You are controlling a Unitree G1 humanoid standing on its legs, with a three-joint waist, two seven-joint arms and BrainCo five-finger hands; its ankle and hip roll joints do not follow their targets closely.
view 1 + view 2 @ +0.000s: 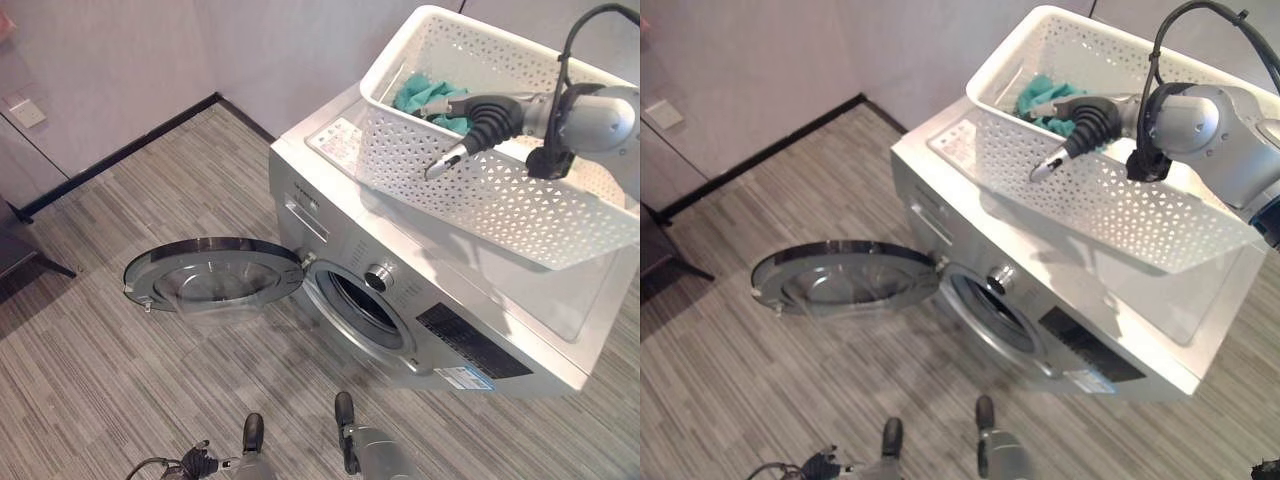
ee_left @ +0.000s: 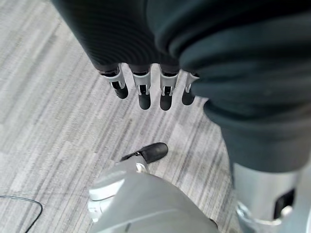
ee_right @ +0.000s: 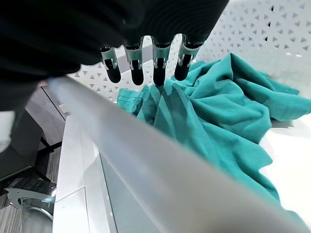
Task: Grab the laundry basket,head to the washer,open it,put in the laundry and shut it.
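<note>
Item: white perforated laundry basket (image 1: 480,190), resting on top of the silver washer (image 1: 470,330), upper right of the frame, its long axis running from upper left toward lower right. Contents: teal laundry (image 3: 218,116), bunched in the basket's far upper-left end. Right robot hand (image 1: 447,160): reaching over the basket's near long rim, fingers straight and released, tips just short of the cloth and holding nothing; the laundry lies directly ahead of and slightly below the fingertips. Left robot hand (image 2: 146,90): hanging low over the striped floor (image 1: 120,330), fingers relaxed, empty, well apart from the basket, so the right is much the nearer. Washer door (image 1: 210,272): swung fully open to the left, centre-left of frame; drum opening (image 1: 365,305) unobstructed below the basket, with open floor before it. Constraint: the basket rim stands between the hand and the drum.
</note>
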